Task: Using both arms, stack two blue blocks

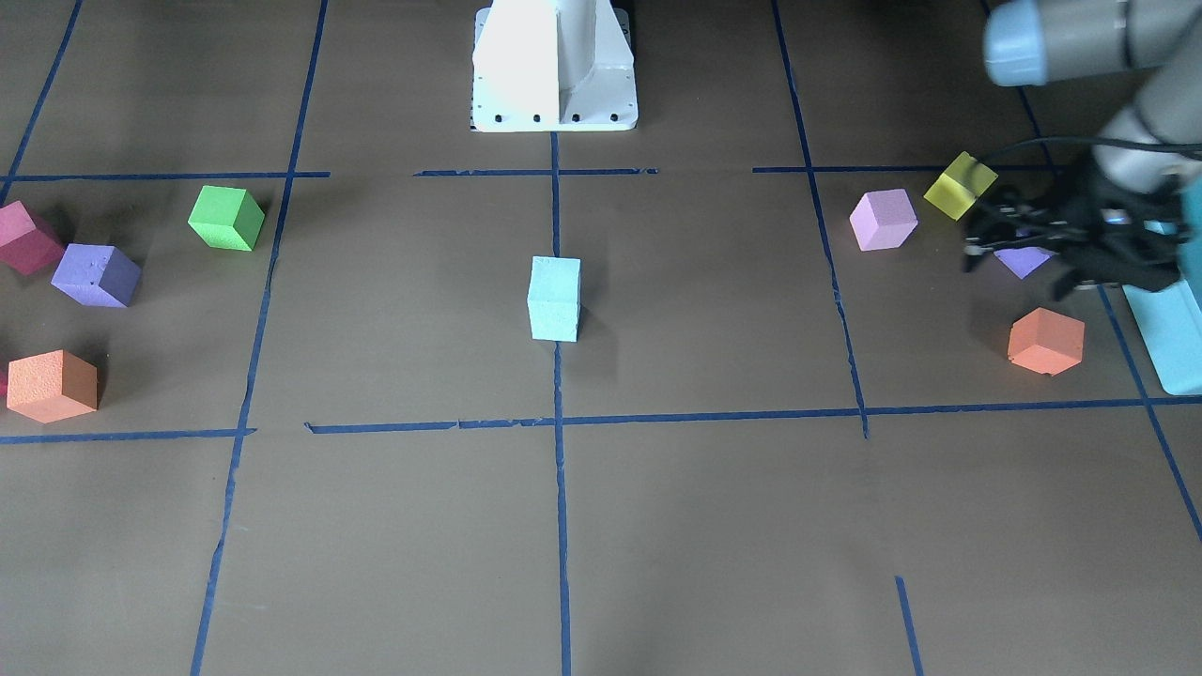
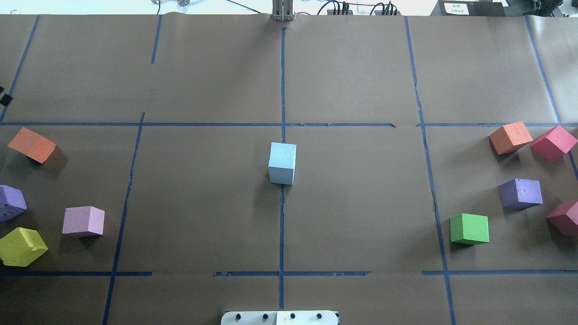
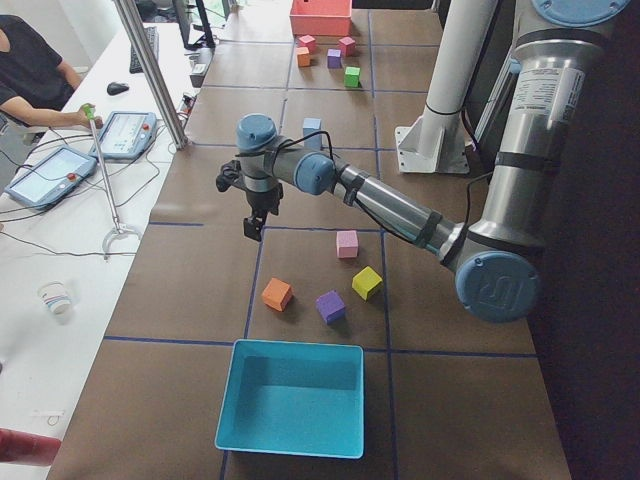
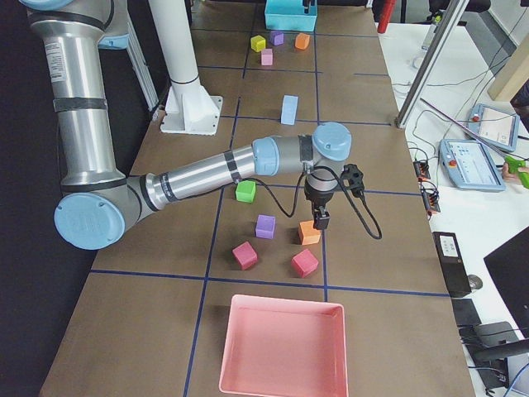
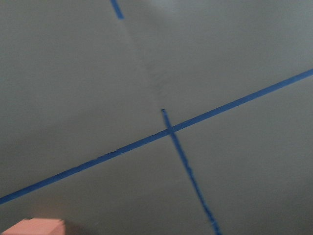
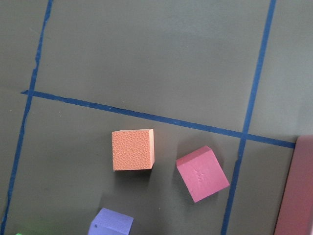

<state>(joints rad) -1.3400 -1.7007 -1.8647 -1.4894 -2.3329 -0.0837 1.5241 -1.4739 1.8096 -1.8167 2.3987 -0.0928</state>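
The two pale blue blocks (image 1: 554, 299) stand stacked one on the other at the table's middle, on the centre tape line. They also show in the overhead view (image 2: 282, 163) and both side views (image 3: 312, 127) (image 4: 289, 109). No gripper touches them. My left gripper (image 1: 977, 246) hangs by the cubes at the table's left end, over bare table near an orange cube; it also shows in the exterior left view (image 3: 255, 225). It is open. My right gripper (image 4: 321, 219) shows only in the exterior right view, above an orange cube (image 4: 309, 234); it is open.
By the left gripper lie lilac (image 1: 883, 220), yellow (image 1: 960, 185) and orange (image 1: 1046, 341) cubes and the teal box (image 1: 1169, 329). On the other end lie green (image 1: 226, 217), purple (image 1: 96, 275), magenta (image 1: 26, 237) and orange (image 1: 53, 385) cubes and a pink tray (image 4: 283, 347). The white pedestal (image 1: 554, 66) stands at the back.
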